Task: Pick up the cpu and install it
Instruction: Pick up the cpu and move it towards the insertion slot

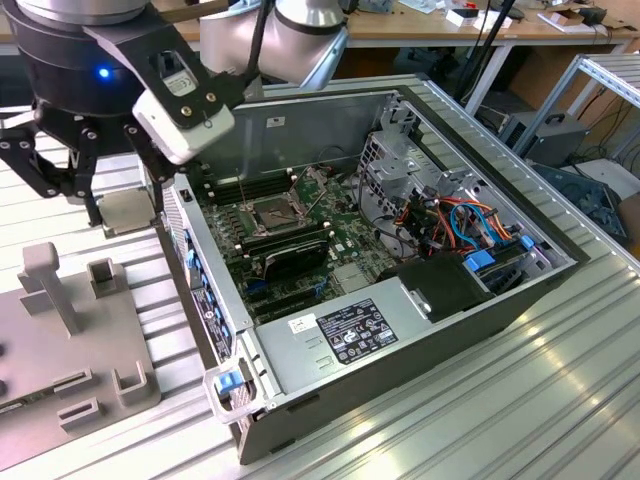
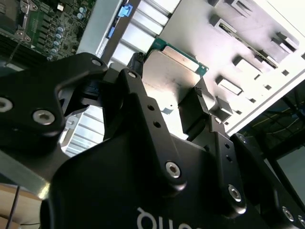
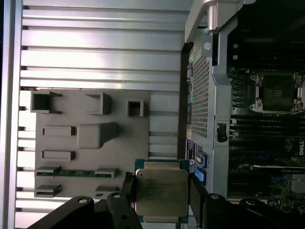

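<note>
The gripper is clamped on the cpu. Its two black fingers press on opposite edges of the chip. The cpu lies flat between them, with its dull silver top facing up toward the arm and a thin green rim showing around the metal in both wrist views. It hangs clear of the surface, in the gap between the grey fixture plate and the outer wall of the open computer case, just beside that wall. A blue light glows on the black wrist body above the gripper.

The fixture plate sits to the exterior view's left. It is a matte grey slab with raised posts, square pockets and shallow slots. It rests on a table of ribbed aluminium slats that run across the whole bench and catch bright bands of light.

The case lies on its side on the same slats with its panel off. Inside it, the green motherboard carries the dark square socket with its metal frame. That socket is well apart from the cpu, on the far side of the case wall. A grey power supply with a label fills the near corner. Orange and blue cables bunch toward the exterior view's right.

Beyond the table stand wooden workbenches and a metal shelf rack.
</note>
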Motion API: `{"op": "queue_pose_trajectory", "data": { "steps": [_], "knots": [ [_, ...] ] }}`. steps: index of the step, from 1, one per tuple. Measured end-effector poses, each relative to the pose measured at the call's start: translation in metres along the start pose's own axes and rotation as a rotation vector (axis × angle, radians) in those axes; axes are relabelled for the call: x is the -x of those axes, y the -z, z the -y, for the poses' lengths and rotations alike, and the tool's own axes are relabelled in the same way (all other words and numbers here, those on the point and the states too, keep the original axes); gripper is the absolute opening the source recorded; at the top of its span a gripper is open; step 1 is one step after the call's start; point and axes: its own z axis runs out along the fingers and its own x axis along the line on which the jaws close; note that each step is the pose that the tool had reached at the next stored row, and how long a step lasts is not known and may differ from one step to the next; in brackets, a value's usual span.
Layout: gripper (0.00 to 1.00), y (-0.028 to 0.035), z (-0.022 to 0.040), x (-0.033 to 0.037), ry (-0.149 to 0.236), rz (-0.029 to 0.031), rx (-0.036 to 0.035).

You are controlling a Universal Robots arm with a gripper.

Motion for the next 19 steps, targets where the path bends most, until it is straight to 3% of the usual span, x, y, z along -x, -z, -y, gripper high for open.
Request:
{"op": "queue_pose_trajectory", "data": {
  "steps": [3, 11, 19],
  "knots": [
    [0.55, 0.0001, 0.0002, 0.0083, 0.0, -0.0001, 0.0],
    [0.55, 0.0005, 0.0014, 0.0423, 0.0, 0.0, 0.0],
    [0.55, 0.0008, 0.0021, 0.0667, 0.0, -0.0001, 0.0]
  ]
}}
